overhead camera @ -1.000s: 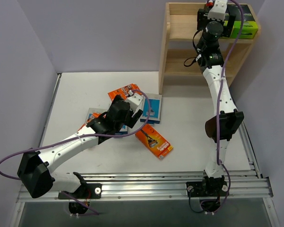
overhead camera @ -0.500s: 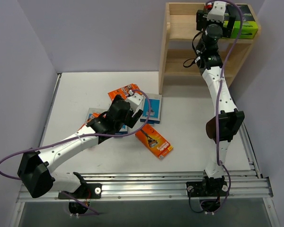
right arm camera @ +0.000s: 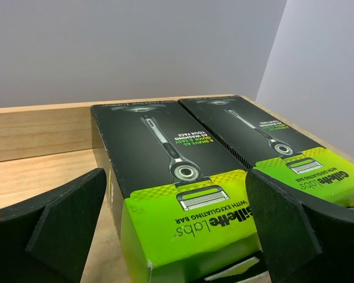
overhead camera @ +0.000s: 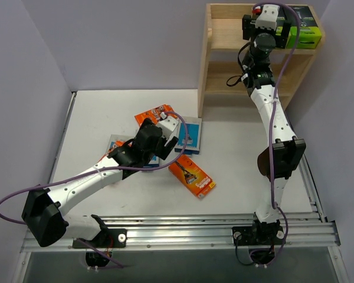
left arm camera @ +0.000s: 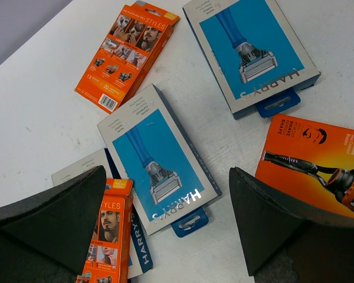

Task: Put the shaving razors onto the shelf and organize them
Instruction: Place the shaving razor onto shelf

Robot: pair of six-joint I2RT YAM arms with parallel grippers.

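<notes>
Overhead, we see the right arm [overhead camera: 271, 112] hiding most of the black boxes [overhead camera: 310, 26] atop the shelf [overhead camera: 205, 59], the left arm [overhead camera: 94, 177] covering parts of the light-blue cards [overhead camera: 192, 132], and, at the left wrist, one orange pack [left arm camera: 318, 159] cut off at the right edge.

The right claw [right arm camera: 176, 203] has spread wider around the left black box [right arm camera: 159, 147], and its arm has shifted slightly.
</notes>
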